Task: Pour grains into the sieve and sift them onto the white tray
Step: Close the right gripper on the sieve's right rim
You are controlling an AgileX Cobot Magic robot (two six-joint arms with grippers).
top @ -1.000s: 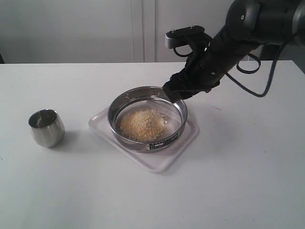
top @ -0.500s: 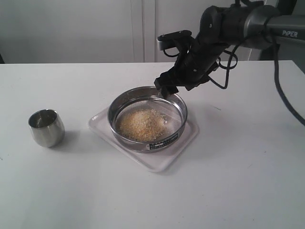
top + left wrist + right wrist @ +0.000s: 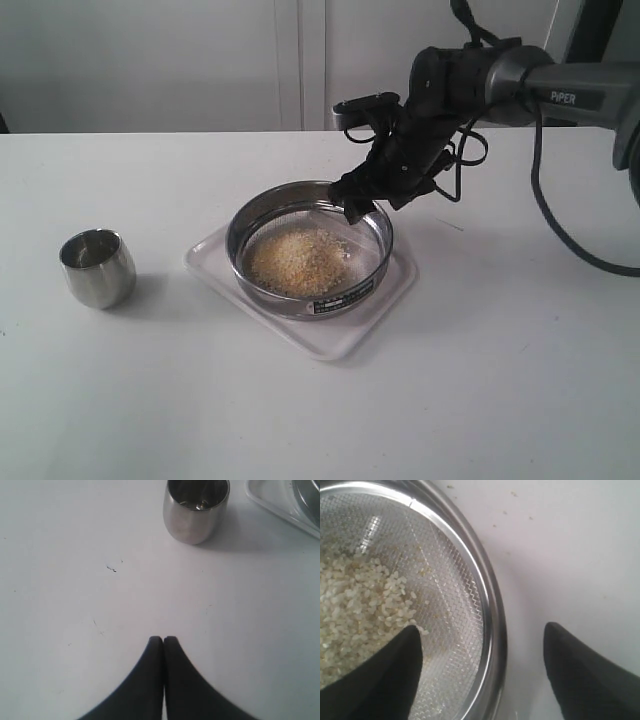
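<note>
The steel sieve rests on the white tray mid-table, holding a heap of pale grains. My right gripper hangs open over the sieve's far right rim. In the right wrist view the sieve rim runs between the two fingers, one finger above the mesh and grains, the other outside; neither touches it. My left gripper is shut on nothing above bare table, a short way from the steel cup; its arm is absent from the exterior view.
The small steel cup stands upright at the left of the table, apart from the tray. A corner of the tray shows in the left wrist view. A white wall runs behind the table's far edge.
The right arm swung round and stretched out, and lowered its gripper to the far rim. Sieve, tray and cup have not moved.
</note>
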